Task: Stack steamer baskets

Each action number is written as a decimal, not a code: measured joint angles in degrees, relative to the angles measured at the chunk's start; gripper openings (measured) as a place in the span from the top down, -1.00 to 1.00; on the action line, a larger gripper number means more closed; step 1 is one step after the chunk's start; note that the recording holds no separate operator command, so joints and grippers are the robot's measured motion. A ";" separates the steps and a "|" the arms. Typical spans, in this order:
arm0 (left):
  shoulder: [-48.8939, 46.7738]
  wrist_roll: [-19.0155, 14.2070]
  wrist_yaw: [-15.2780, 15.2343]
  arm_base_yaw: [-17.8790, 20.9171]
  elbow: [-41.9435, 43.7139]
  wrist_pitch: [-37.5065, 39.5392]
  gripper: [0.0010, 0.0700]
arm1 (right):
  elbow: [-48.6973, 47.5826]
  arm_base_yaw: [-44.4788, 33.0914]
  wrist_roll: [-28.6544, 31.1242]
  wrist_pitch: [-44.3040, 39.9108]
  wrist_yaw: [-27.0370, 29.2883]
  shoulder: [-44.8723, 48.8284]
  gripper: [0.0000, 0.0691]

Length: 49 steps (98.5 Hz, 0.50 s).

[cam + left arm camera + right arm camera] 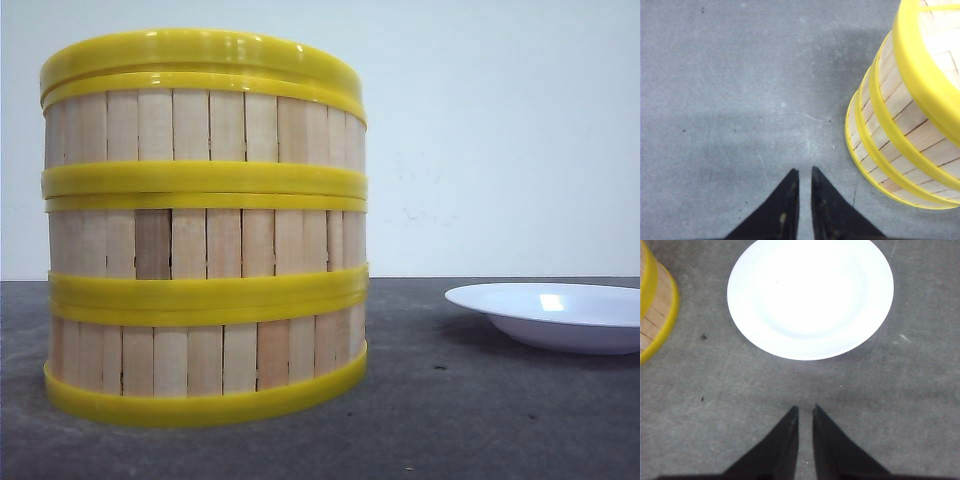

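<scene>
Three steamer baskets stand stacked in one column on the grey table: the top one [205, 125], the middle one [205, 243] and the bottom one [205, 355]. Their yellow rims line up closely. In the left wrist view the stack [905, 130] stands off to one side of my left gripper [805, 172], which hovers over bare table with its black fingers nearly together and nothing between them. My right gripper [805, 410] is likewise shut and empty over bare table, a short way from the plate, with the edge of the bottom basket [655, 315] at the frame's side. Neither gripper shows in the front view.
A white plate [560, 315] lies on the table to the right of the stack; it fills the upper part of the right wrist view [810, 295]. The grey tabletop [450, 420] runs back to a pale wall.
</scene>
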 joint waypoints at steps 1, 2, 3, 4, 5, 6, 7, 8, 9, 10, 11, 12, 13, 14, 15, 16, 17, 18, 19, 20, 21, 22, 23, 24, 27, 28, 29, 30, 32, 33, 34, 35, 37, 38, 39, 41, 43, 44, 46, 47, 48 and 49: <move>0.00 -0.02 0.00 0.00 0.00 0.02 0.98 | 0.00 0.00 0.07 0.02 -0.02 0.00 0.92; 0.00 0.00 0.00 0.00 0.00 0.02 0.98 | 0.00 0.00 0.11 0.02 -0.02 0.00 0.92; 0.00 -0.02 0.00 0.00 0.00 0.02 0.98 | 0.00 0.00 0.13 0.04 -0.02 0.00 0.93; 0.00 0.00 0.00 0.00 0.00 0.02 0.98 | 0.00 0.00 0.13 0.09 -0.02 0.00 0.93; 0.00 0.00 0.00 0.00 0.00 0.02 0.98 | 0.00 0.00 0.17 0.13 -0.02 0.00 0.93; 0.02 -0.02 0.00 0.00 0.00 0.02 0.98 | 0.00 0.00 0.24 0.15 -0.02 0.00 0.93; 0.00 0.00 0.00 0.00 0.00 0.02 0.98 | 0.00 0.00 0.26 0.20 -0.02 0.00 0.93; 0.00 -0.02 0.00 0.00 0.00 0.00 0.98 | 0.00 0.00 0.28 0.24 -0.02 -0.02 0.93; 0.00 -0.02 0.00 0.00 0.00 0.02 0.98 | 0.00 0.00 0.31 0.28 -0.02 -0.02 0.94; 0.00 0.00 0.00 0.00 0.00 0.02 0.98 | 0.00 0.00 0.31 0.31 0.00 -0.04 0.94; 0.00 -0.02 0.00 0.00 0.00 0.02 0.98 | 0.00 0.00 0.31 0.35 0.00 -0.07 0.94; 0.00 -0.02 0.00 0.00 0.00 0.02 0.98 | 0.00 0.00 0.31 0.39 0.00 -0.07 0.94; 0.00 -0.02 0.00 0.00 0.00 0.02 0.98 | 0.00 0.00 0.31 0.44 0.00 -0.07 0.94; 0.00 -0.02 0.00 0.00 0.00 0.02 0.98 | 0.00 0.00 0.31 0.50 -0.02 -0.07 0.94; 0.00 0.00 0.00 0.00 0.00 0.02 0.98 | 0.00 0.00 0.31 0.57 -0.02 -0.07 0.94; 0.00 -0.02 0.00 0.00 0.00 0.02 0.98 | 0.00 0.00 0.33 0.63 0.00 -0.07 0.94; 0.00 0.00 0.00 0.00 0.00 0.02 0.98 | 0.00 0.00 0.33 0.72 0.00 -0.07 0.94; 0.00 -0.02 0.00 0.00 0.00 0.02 0.98 | 0.00 0.00 0.33 0.81 0.00 -0.07 0.94; 0.02 -0.02 0.00 0.00 0.00 0.02 0.98 | 0.00 0.00 0.33 0.87 0.00 -0.07 0.94; 0.00 0.00 0.00 0.00 0.00 0.02 0.98 | 0.00 0.00 0.33 0.96 0.00 -0.07 0.94; 0.00 -0.02 0.00 0.00 0.00 0.02 0.98 | 0.00 0.00 0.33 1.01 0.00 -0.07 0.94; 0.00 -0.02 0.00 0.00 0.00 0.02 0.98 | 0.00 0.00 0.33 1.07 -0.02 -0.07 0.94; 0.00 -0.02 0.00 0.00 0.00 0.02 0.98 | 0.00 0.00 0.33 1.11 -0.02 -0.07 0.94; 0.02 0.00 0.00 0.00 0.00 0.02 0.98 | 0.00 0.00 0.33 1.14 0.00 -0.07 0.94; 0.02 -0.02 0.00 0.00 0.00 0.02 0.98 | 0.00 0.00 0.33 1.16 0.00 -0.07 0.94; 0.00 -0.02 0.00 0.00 0.00 0.02 0.98 | 0.00 0.00 0.33 1.18 0.00 -0.07 0.94; 0.00 -0.02 0.00 0.00 0.00 0.02 0.98 | 0.00 0.00 0.33 1.18 -0.02 -0.07 0.94; 0.00 0.00 0.00 0.00 0.00 0.02 0.98 | 0.00 0.00 0.33 1.18 -0.02 -0.07 0.94; 0.00 -0.02 0.00 0.00 0.00 0.02 0.98 | 0.00 0.00 0.33 1.18 0.00 -0.07 0.94; 0.00 -0.02 0.00 0.00 0.00 0.02 0.98 | 0.00 0.00 0.33 1.18 0.00 -0.07 0.94; 0.00 0.00 0.00 0.00 0.00 0.02 0.98 | 0.00 0.00 0.33 1.18 -0.02 -0.07 0.94; 0.00 -0.02 0.00 0.00 0.00 0.02 0.98 | 0.00 0.00 0.33 1.18 -0.02 -0.07 0.94; 0.00 -0.02 0.00 0.00 0.00 0.02 0.98 | 0.00 0.00 0.33 1.18 0.00 -0.07 0.94; 0.00 -0.02 0.00 0.00 0.00 0.02 0.98 | 0.00 0.00 0.33 1.18 0.00 -0.07 0.94; 0.00 -0.02 0.00 0.00 0.00 0.02 0.98 | 0.00 0.00 0.33 1.18 0.00 -0.07 0.94; 0.00 -0.02 0.00 0.00 0.00 0.02 0.98 | 0.00 0.00 0.33 1.18 0.00 -0.07 0.94; 0.00 0.00 0.00 0.00 0.00 0.02 0.98 | 0.00 0.00 0.33 1.18 0.00 -0.07 0.94; 0.00 0.00 0.00 0.00 0.00 0.02 0.98 | 0.00 0.00 0.33 1.18 0.00 -0.07 0.94; 0.00 0.00 0.00 0.00 0.00 0.02 0.98 | 0.00 0.00 0.33 1.18 0.00 -0.07 0.94; 0.00 -0.02 0.00 0.00 0.00 0.02 0.98 | 0.00 0.00 0.33 1.18 0.00 -0.07 0.94; 0.00 -0.02 0.00 0.00 0.00 0.02 0.98 | 0.00 0.00 0.33 1.18 0.00 -0.07 0.94; 0.00 0.00 0.00 0.00 0.00 0.02 0.98 | 0.00 0.00 0.33 1.18 0.00 -0.07 0.94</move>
